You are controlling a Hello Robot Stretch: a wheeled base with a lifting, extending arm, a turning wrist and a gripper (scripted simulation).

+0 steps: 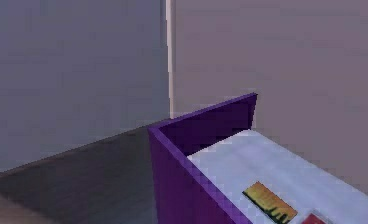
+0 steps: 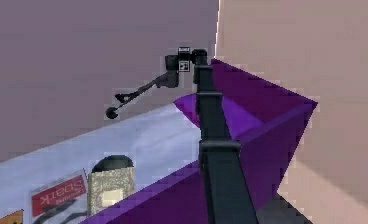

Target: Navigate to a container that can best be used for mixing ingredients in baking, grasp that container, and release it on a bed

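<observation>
arm point(image 2: 218, 140) extended, dark bar rising from the arm side view's bottom edge. two white squares point(image 2: 182, 58) at far end. gripper point(image 2: 120, 102) left of them, thin fingers point(image 2: 142, 90) slanting down-left. can't tell if anything held.

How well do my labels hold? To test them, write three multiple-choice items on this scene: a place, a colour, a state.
1. Where does the red book lie? A on the floor; B on the mattress; C on a shelf.
2. What colour is the bed frame? A green; B white; C purple.
3. How is the arm? A stretched across the bed frame; B on the floor; C on the book.
Answers: 1 B, flat on the pale surface; 2 C, its boards are purple; 3 A, the dark bar crosses the frame.
</observation>
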